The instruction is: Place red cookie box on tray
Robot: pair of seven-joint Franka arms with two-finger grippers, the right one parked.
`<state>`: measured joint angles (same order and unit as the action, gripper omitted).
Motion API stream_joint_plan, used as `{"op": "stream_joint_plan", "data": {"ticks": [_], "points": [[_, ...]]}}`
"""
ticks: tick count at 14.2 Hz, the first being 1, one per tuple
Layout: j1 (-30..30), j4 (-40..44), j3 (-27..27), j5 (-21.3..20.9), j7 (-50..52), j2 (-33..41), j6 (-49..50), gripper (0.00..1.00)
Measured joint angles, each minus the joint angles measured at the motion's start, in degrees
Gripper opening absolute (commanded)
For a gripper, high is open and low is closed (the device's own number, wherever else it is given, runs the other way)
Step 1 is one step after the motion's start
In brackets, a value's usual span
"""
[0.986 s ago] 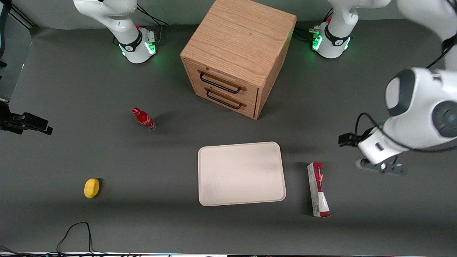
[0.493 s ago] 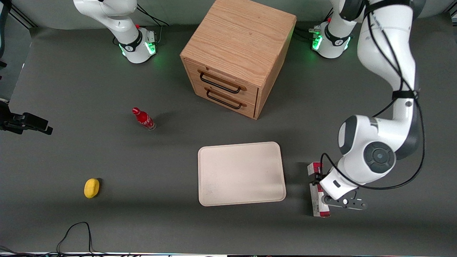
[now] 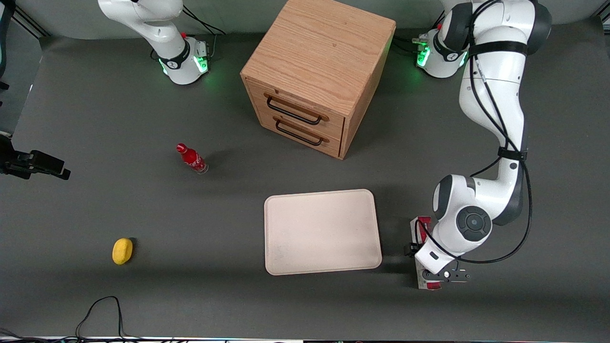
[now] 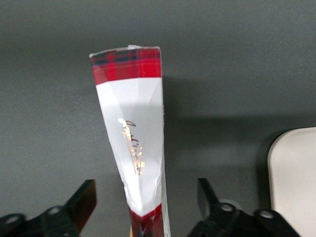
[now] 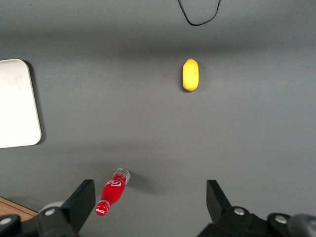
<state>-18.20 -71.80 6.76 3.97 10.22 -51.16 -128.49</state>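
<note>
The red cookie box lies flat on the grey table beside the tray's short edge, toward the working arm's end. Its near end is red tartan and its middle is white. My left gripper hangs low over the half of the box nearer the front camera and hides most of it. The gripper is open: the box runs between the two dark fingers with a gap on each side. The cream-white tray holds nothing, and a corner of the tray shows beside the gripper.
A wooden drawer cabinet stands farther from the front camera than the tray. A small red bottle and a yellow fruit lie toward the parked arm's end. A black cable loops at the near table edge.
The left arm swung in from the working arm's end of the table. It came down over the box, then sank lower and settled over its nearer half. The box has not moved.
</note>
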Motion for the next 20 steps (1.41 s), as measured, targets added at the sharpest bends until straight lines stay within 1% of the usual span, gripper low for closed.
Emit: {"op": "stream_joint_plan", "data": {"ticks": [4, 6, 11, 13, 15, 18, 20], "points": [[0.0, 0.4, 0.5, 0.0, 0.1, 0.4, 0.0, 0.00], [0.1, 0.6, 0.7, 0.0, 0.1, 2.4, 1.4, 0.00], [0.9, 3.8, 0.6, 0.0, -0.9, 13.2, 18.7, 0.00], [0.9, 5.7, -1.0, 0.0, -1.0, 16.1, 24.5, 0.00], [0.7, 8.8, -3.8, 0.1, -0.9, 16.9, 27.0, 0.00], [0.5, 10.0, -8.8, 1.0, 4.5, 16.0, 24.9, 0.00], [0.0, 10.0, -11.6, 1.2, 9.5, 13.7, 21.5, 0.00]]}}
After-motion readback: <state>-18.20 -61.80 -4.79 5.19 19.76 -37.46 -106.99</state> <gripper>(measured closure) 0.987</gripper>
